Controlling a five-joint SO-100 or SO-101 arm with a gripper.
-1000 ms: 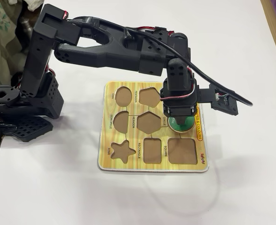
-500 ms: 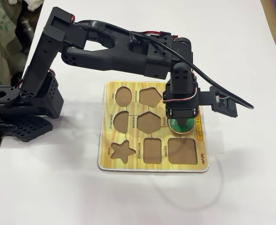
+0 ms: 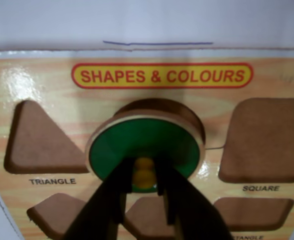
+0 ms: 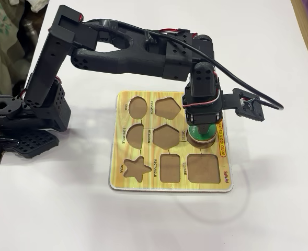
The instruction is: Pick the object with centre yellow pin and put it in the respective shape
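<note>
The green disc [image 3: 146, 150] hangs tilted over the circle recess [image 3: 179, 111], its yellow knob [image 3: 145, 172] pinched by my claw [image 3: 144, 186]. I judge placement underway: next, level it, lower, release.

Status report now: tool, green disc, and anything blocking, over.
Tool shut on the yellow knob. Green disc tilted over the circle recess, not seated yet. Nothing in the way on the board.

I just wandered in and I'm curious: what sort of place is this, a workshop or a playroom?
Probably a home or hobby desk setup: a plain white table, a small black robot arm, and a child's wooden shapes puzzle board whose green disc its fingers hold.
</note>
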